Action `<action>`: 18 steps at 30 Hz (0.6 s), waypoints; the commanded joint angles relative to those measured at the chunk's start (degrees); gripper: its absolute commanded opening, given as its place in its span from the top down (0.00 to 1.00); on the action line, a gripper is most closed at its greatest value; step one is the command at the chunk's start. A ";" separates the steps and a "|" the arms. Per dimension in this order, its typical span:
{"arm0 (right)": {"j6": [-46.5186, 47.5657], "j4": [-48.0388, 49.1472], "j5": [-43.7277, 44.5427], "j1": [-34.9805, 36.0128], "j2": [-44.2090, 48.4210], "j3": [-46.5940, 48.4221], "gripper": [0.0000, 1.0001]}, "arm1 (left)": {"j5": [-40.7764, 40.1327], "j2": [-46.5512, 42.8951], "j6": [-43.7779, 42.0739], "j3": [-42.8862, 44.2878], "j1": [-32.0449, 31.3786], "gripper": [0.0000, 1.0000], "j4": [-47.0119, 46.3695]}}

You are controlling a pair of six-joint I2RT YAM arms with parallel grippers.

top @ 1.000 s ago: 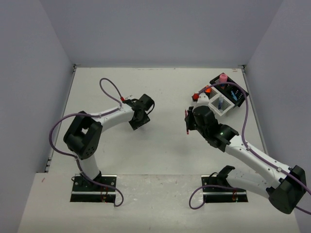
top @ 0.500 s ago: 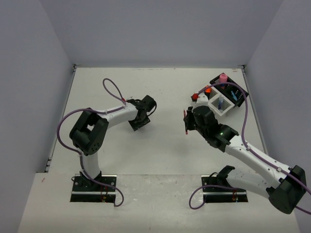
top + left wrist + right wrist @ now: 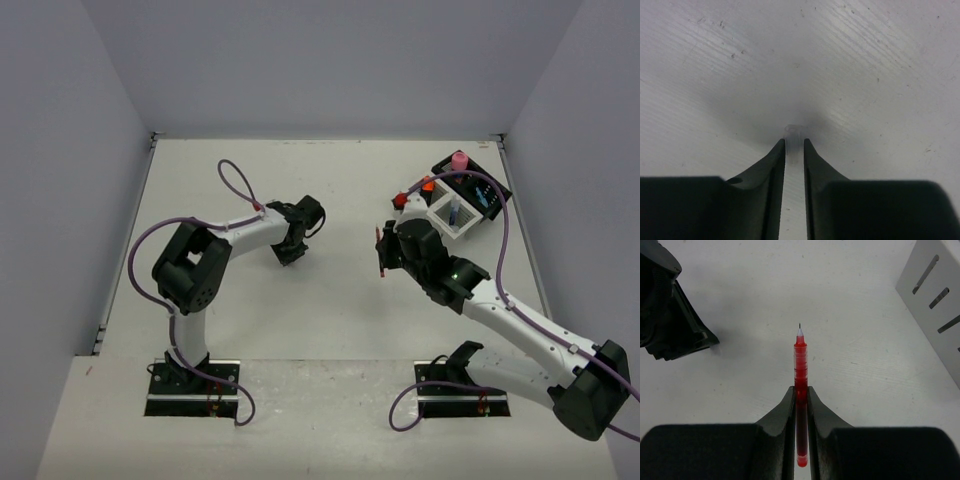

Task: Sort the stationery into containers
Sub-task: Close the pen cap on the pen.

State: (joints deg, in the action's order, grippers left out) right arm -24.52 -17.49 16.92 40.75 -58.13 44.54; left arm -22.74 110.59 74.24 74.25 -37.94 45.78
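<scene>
A: Near side?
B: R end effector (image 3: 800, 389) pinches red pen (image 3: 800, 360) over counter (image 3: 850, 300): see-thru red barrel, white tip. L end effector (image 3: 794, 142) at 9 o'clock, jaws nearly together; grip, can't tell.
A: Farther?
B: At 1 o'clock white box (image 3: 437, 212), black box (image 3: 443, 166) behind, pink cylinder (image 3: 459, 160) at its far corner.

Left wrist view: a small pale thing (image 3: 793, 129) at the tips of the left claw (image 3: 794, 142), too blurred to name; whether it is gripped cannot be told. Right wrist view: white box (image 3: 935, 300) cut off by the right edge. Top view: contents of the black box (image 3: 441, 166) too small to tell apart.
</scene>
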 commanded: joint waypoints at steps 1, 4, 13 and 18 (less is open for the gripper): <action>1.31 3.79 -2.43 -0.15 -0.14 -0.88 1.00 | -0.32 0.52 -0.10 -1.97 0.15 0.85 -2.14; 3.03 5.29 -4.75 -0.15 0.39 -1.71 1.00 | 0.13 -0.31 -1.46 -4.31 0.30 0.95 -4.83; 5.72 14.05 -16.51 -0.07 6.84 -7.50 1.00 | -7.40 -18.24 -3.17 -11.64 -0.34 1.00 -2.91; -2.92 27.40 -27.60 2.49 7.39 -11.72 1.00 | -7.08 -34.85 -16.96 -21.01 -1.71 1.00 -14.76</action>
State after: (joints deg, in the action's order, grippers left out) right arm -21.44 -4.52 0.47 40.94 -51.36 35.75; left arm -26.63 88.61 68.25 58.32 -38.49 40.32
